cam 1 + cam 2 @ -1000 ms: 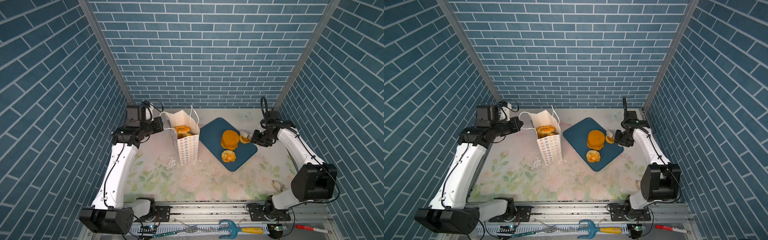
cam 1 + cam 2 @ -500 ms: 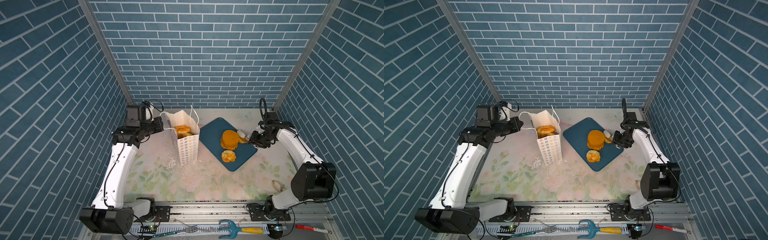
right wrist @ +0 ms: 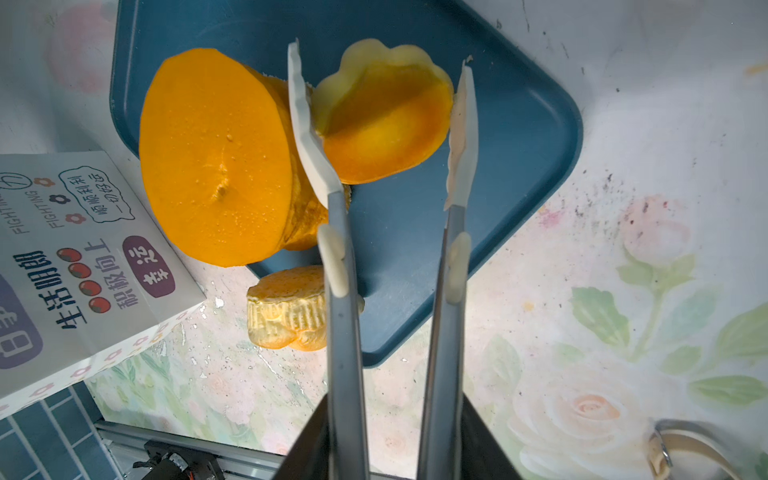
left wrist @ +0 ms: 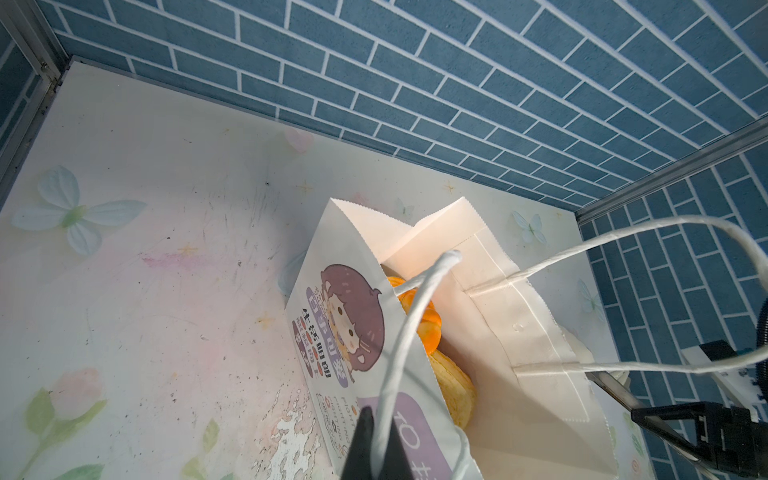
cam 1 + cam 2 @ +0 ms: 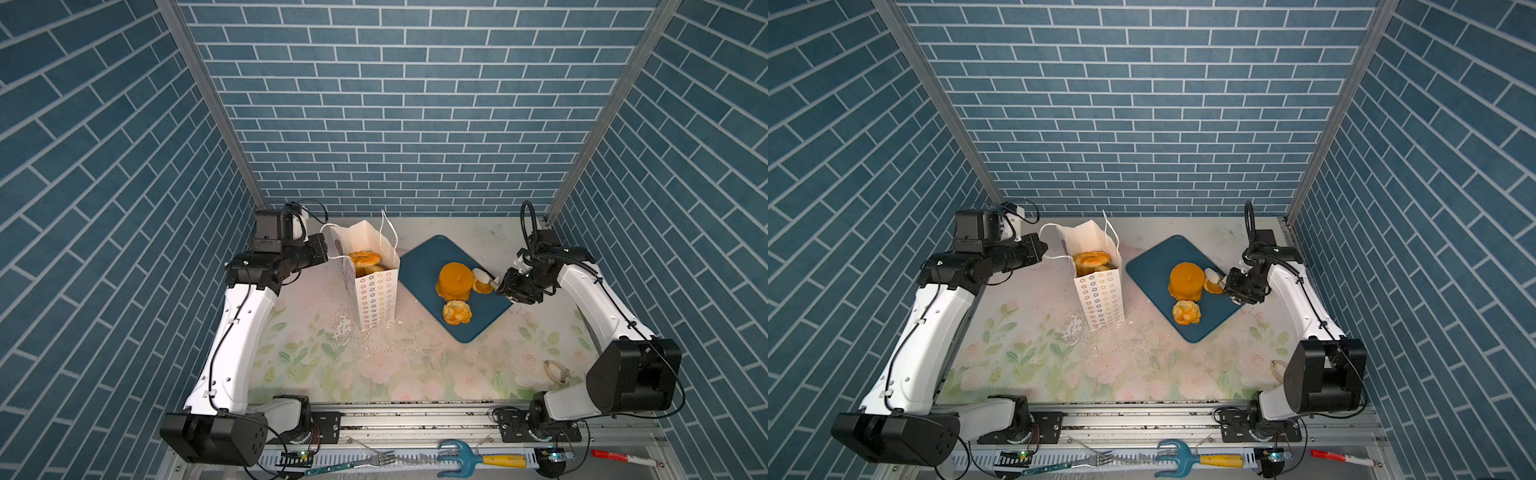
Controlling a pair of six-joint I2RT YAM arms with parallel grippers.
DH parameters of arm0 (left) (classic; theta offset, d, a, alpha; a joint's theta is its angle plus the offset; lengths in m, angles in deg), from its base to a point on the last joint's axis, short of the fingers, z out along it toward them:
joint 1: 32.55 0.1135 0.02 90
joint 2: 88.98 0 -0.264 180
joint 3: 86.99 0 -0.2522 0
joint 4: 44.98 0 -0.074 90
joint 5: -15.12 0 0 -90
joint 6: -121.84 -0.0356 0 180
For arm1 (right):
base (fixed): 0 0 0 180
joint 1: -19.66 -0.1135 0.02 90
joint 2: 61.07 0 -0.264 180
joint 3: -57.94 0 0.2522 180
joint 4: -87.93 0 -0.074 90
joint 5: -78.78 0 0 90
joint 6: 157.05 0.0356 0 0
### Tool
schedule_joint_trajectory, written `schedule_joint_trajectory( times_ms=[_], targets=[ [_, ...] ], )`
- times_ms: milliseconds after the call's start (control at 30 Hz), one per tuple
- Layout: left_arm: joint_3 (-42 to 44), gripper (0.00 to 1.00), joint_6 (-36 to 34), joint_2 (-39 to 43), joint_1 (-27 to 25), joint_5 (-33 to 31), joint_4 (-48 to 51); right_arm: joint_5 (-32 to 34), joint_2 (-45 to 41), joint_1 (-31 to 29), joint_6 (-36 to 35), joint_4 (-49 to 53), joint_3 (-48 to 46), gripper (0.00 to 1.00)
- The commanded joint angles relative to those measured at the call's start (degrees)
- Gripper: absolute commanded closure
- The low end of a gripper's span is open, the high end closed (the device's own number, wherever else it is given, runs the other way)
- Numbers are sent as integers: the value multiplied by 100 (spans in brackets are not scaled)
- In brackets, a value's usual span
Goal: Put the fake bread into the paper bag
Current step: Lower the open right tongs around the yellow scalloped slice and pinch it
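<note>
The paper bag (image 3: pixel 89 253) reads "FIGHTING" twice, "生活明朗", "积极向上" and "幸运".

Paper bag (image 5: pixel 376 291) upright, open; fake bread (image 5: pixel 455 276): three beside, perhaps two inside.

Matt paper bag (image 5: pixel 376 291), glossy bread (image 5: pixel 455 278) — smooth tray (image 5: pixel 432 255)
</note>
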Motion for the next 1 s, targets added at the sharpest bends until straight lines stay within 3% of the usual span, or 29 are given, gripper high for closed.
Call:
schedule_joint_trajectory(
  times_ms=[0, 467, 700, 967],
  targets=[
    [-36, 100, -26, -13, -23, -67, 25, -146, 86, -6, -136, 115, -34, 54],
    [-32, 100, 7, -27, -27, -51, -29, -171, 420, 1, -265, 105, 7, 53],
    [-8, 100, -22, 5, -28, -76, -13, -80, 212, 5, -243, 131, 5, 64],
    [-24, 100, 0, 36, -27, -54, -26, 102, -144, 7, -214, 269, -30, 70]
  ],
)
